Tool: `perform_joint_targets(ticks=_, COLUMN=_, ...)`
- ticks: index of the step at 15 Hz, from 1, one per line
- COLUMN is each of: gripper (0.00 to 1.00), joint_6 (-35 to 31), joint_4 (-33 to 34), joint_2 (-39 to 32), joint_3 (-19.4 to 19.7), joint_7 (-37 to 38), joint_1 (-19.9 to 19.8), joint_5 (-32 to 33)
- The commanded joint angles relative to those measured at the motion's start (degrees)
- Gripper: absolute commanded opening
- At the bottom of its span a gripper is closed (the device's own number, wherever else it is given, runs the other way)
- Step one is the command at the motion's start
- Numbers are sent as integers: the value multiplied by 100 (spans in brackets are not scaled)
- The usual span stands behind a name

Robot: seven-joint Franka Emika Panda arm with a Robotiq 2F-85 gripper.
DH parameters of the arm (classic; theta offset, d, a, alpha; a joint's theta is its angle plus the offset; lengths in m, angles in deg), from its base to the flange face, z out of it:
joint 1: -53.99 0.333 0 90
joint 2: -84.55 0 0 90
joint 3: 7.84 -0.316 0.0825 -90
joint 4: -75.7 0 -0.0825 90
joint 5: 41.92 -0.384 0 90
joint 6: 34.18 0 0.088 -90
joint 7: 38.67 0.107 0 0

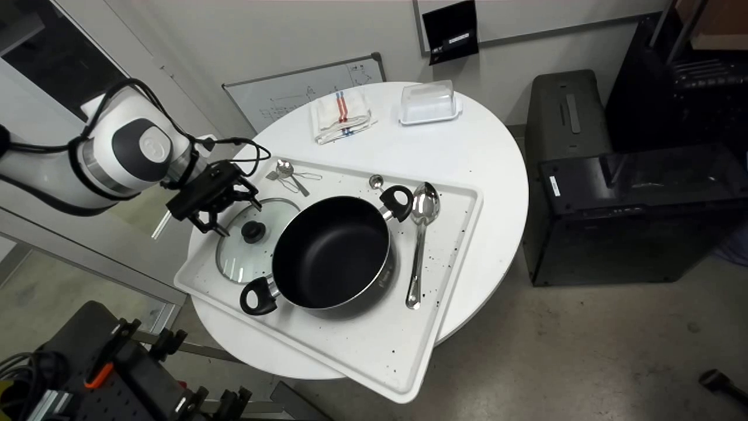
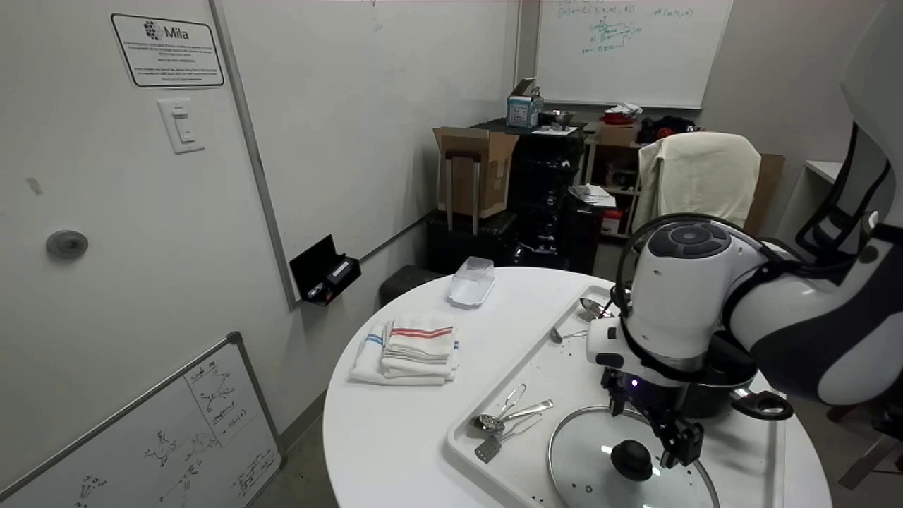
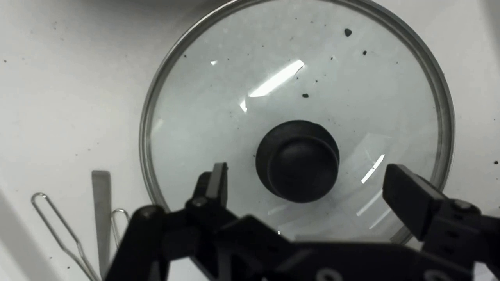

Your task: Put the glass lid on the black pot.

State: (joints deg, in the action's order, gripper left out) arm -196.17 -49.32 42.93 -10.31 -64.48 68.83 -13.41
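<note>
The glass lid (image 1: 238, 260) lies on the tray with its black knob (image 3: 302, 168) facing up. Right beside it stands the black pot (image 1: 333, 251), uncovered, its dark interior showing; its rim hides part of the lid's edge in an exterior view. The robot's arm covers much of the pot (image 2: 707, 401) in an exterior view. My gripper (image 1: 242, 221) hangs above the lid, pointing down at it. In the wrist view its fingers (image 3: 410, 199) are spread wide, one on each side of the knob, with a gap on both sides. Nothing is held.
A white rimmed tray (image 1: 421, 362) carries the lid, pot and utensils on the round table (image 1: 497, 175). A large metal spoon (image 1: 418, 251) lies along the pot's far side from the lid. Small utensils (image 2: 494, 430) sit near the lid. Folded towels (image 1: 342, 114) and a butter dish (image 1: 429, 105) stand farther back.
</note>
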Motion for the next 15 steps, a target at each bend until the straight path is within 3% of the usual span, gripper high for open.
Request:
perform_joint_targets(ticks=1, gripper=100, joint_6=-130, joint_4=195, joint_2=-252, joint_3=179, joint_7=280, joint_1=225, joint_5=270)
perform_joint_targets(ticks=12, gripper=100, joint_6=-105, joint_4=402, joint_2=-531, joint_3=258, joint_7=347, joint_1=302, joint_5=287)
perform_joint_targets(ticks=13, gripper=75, joint_6=-108, joint_4=415, joint_2=-537, joint_3=258, joint_7=345, joint_1=300, joint_5=286)
perform_joint_targets(ticks=15, gripper=67, joint_6=-119, joint_4=431, joint_2=-545, joint_3=259, joint_7=343, joint_1=303, joint_5=292)
